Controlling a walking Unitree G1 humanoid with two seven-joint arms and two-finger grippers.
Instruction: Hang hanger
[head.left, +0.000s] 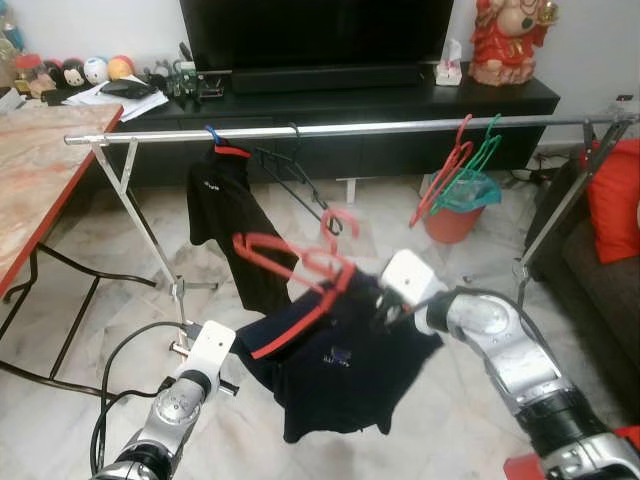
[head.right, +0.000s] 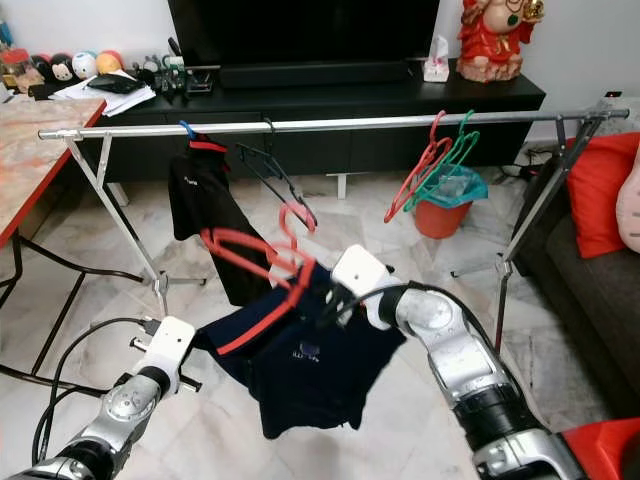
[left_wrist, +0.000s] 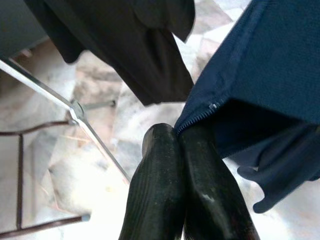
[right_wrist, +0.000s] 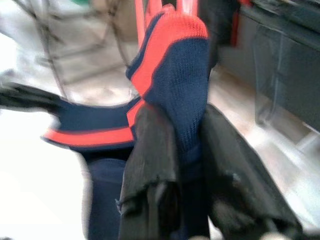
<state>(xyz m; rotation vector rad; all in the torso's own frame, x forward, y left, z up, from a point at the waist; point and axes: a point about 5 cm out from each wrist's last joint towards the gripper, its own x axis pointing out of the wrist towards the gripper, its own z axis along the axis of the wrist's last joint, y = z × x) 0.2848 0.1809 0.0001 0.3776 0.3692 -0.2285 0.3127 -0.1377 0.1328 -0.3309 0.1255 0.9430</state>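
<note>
Below the rail (head.left: 350, 128), my right claw (right_wrist: 185, 145) grips the floppy jacket's (head.left: 330, 370) collar; left claw (left_wrist: 182, 150) pinches its zipped edge; the hanger (head.left: 290, 262) looks light and stiff.

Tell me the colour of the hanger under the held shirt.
Red hanger, clearest in the left eye view.

A red hanger (head.left: 290, 258) tilts below the silver rail (head.left: 340, 128), carrying a navy jacket (head.left: 335, 365) with red trim that droops beneath it.

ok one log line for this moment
right gripper: shut on navy jacket collar, red hanger inside | left gripper: shut on jacket's zipped edge | rail: not reached
</note>
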